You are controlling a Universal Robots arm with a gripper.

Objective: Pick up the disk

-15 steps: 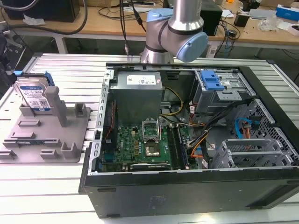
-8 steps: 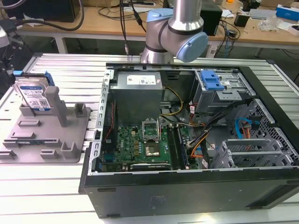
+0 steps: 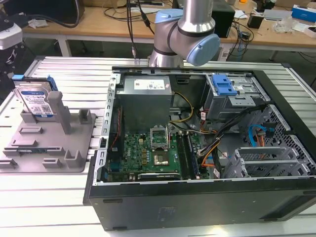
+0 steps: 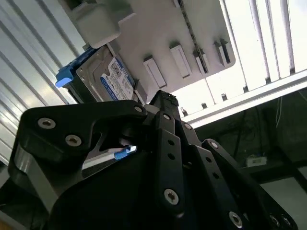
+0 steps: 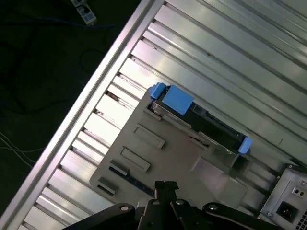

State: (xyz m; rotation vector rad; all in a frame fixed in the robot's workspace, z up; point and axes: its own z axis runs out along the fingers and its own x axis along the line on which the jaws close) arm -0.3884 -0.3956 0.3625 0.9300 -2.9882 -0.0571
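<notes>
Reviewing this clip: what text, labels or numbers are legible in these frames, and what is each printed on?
White-and-blue label on the disk: print is there, too small to read.
Sticker on the power supply: print too small to read.
White sticker on the drive cage: too small to read.
No word, number or sign can be quoted from these frames.

No legible print on the disk
</notes>
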